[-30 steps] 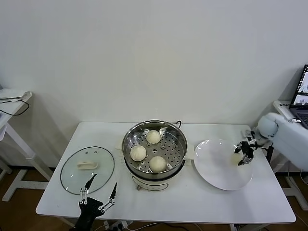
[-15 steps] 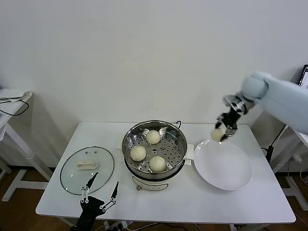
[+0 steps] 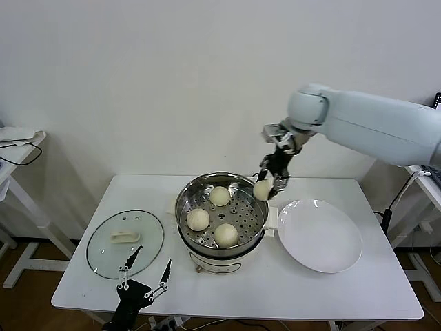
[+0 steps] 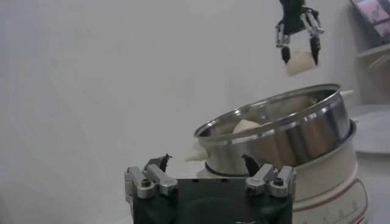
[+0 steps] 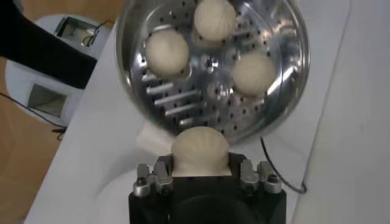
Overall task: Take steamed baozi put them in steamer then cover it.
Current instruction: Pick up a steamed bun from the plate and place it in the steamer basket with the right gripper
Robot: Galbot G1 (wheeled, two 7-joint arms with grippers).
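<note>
Hanging above the steamer (image 3: 220, 207) rim, the right tool (image 3: 270, 181) is clamped on a baozi (image 3: 262, 189).

Even, diffuse indoor light; head view bright, no hard shadows. Soft faint shadows under the steamer (image 3: 221, 210) and plate (image 3: 320, 236) on the white tabletop (image 3: 275, 289). Wall (image 3: 172, 83) darkens slightly toward the upper corners. Steamer rim shows bright specular glints; the glass cover (image 3: 125, 243) carries a mild sheen.

Left wrist view: washed out, low contrast, background wall a dull mid-grey; the near hand (image 4: 208, 173) dark and a little soft, steamer wall (image 4: 286, 143) with streaky reflections.

Right wrist view: perforated tray (image 5: 210, 91) glares in patches; near hand (image 5: 204, 176) dark and out of focus, edges of view slightly blurred.
</note>
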